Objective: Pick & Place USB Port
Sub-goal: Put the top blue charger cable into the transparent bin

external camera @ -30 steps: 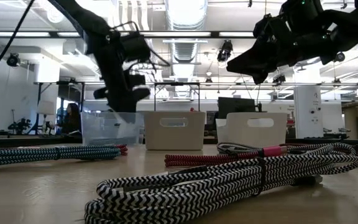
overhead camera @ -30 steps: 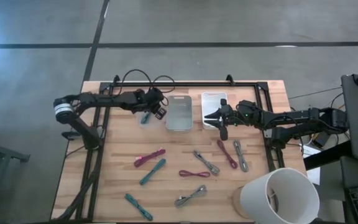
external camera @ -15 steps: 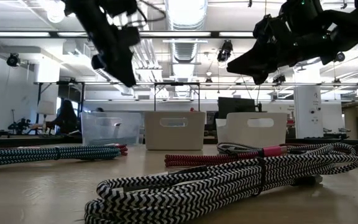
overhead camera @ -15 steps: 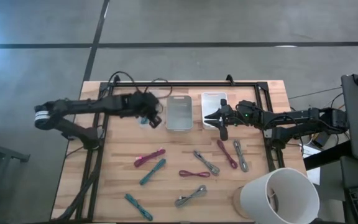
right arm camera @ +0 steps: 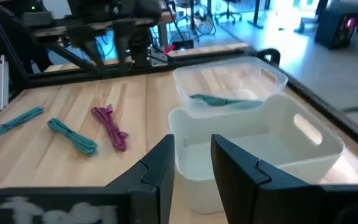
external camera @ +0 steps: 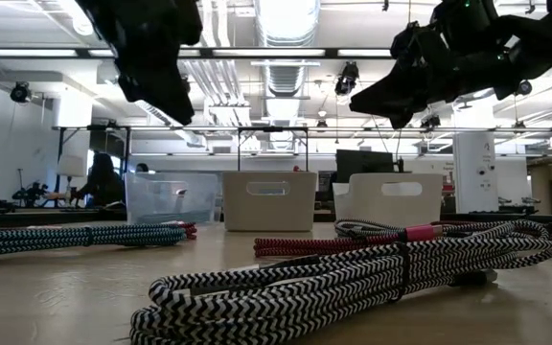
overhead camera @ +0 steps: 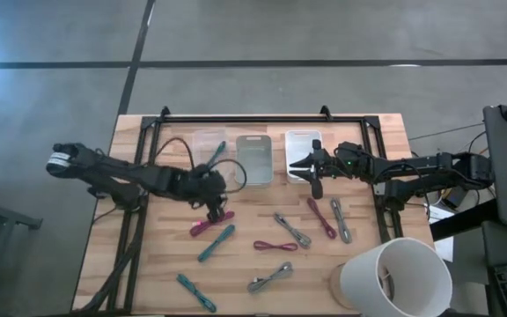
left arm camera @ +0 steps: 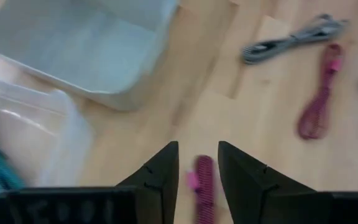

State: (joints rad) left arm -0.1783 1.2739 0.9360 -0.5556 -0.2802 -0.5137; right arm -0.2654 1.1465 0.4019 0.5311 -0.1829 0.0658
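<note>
Three bins stand at the table's far side: a clear bin (overhead camera: 208, 145) with a teal cable (overhead camera: 216, 154) lying in it, a grey middle bin (overhead camera: 253, 160) and a white bin (overhead camera: 301, 145). My left gripper (left arm camera: 197, 149) hangs open above a magenta cable bundle (left arm camera: 202, 186), which lies flat on the wood (overhead camera: 211, 224). It holds nothing. My right gripper (right arm camera: 192, 140) hovers open and empty over the white bin's near part (overhead camera: 302, 167), pointing toward the middle bin (right arm camera: 253, 146).
Several bundled cables lie loose on the wood: teal (overhead camera: 216, 242), magenta (overhead camera: 275, 246), grey (overhead camera: 291, 229), magenta (overhead camera: 321, 217), magenta, grey (overhead camera: 341, 220), grey (overhead camera: 269, 277), teal (overhead camera: 195, 292). A white bucket (overhead camera: 396, 275) stands at the near right corner. A black frame (overhead camera: 262, 119) borders the far edge.
My left gripper has swung away from the clear bin toward the table's near edge, rising and tipping as it went. It now stands above the magenta cable. The teal cable lies in the clear bin. My right arm has kept still.
</note>
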